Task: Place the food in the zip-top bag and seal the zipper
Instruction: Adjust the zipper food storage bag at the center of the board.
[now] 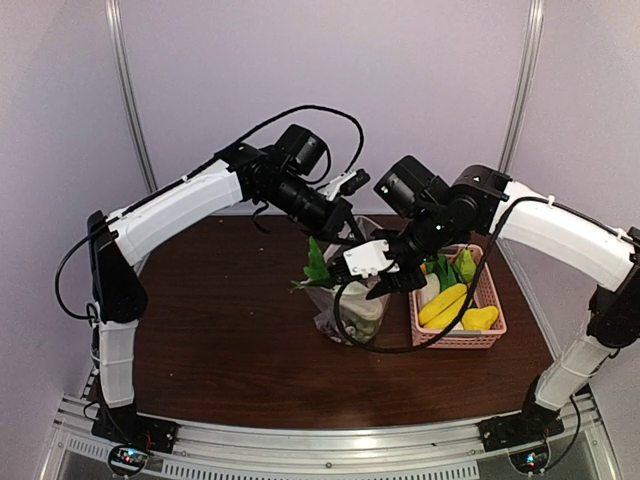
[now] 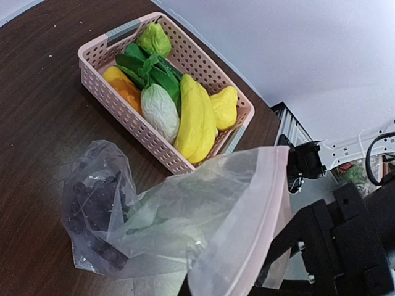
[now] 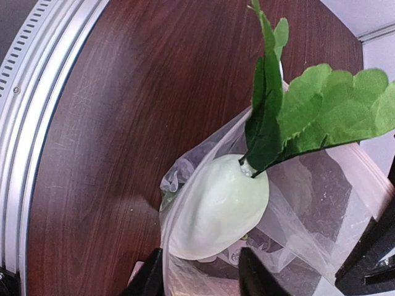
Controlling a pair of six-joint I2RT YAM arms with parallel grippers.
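The clear zip-top bag stands at the table's middle. My left gripper is shut on its raised mouth edge, with the fingers mostly hidden under plastic. The pale zipper runs along that edge. Purple grapes lie in the bag's bottom. A white radish rests in the bag's mouth, its green leaves sticking out. My right gripper is open just behind the radish, with the bag's rim between its fingers. More food fills the pink basket: bananas, leafy greens, a green fruit.
The pink basket sits right of the bag, close to the table's right edge. Both arms meet above the bag. A dark wooden tabletop stretches to the left. A metal rail borders the near edge.
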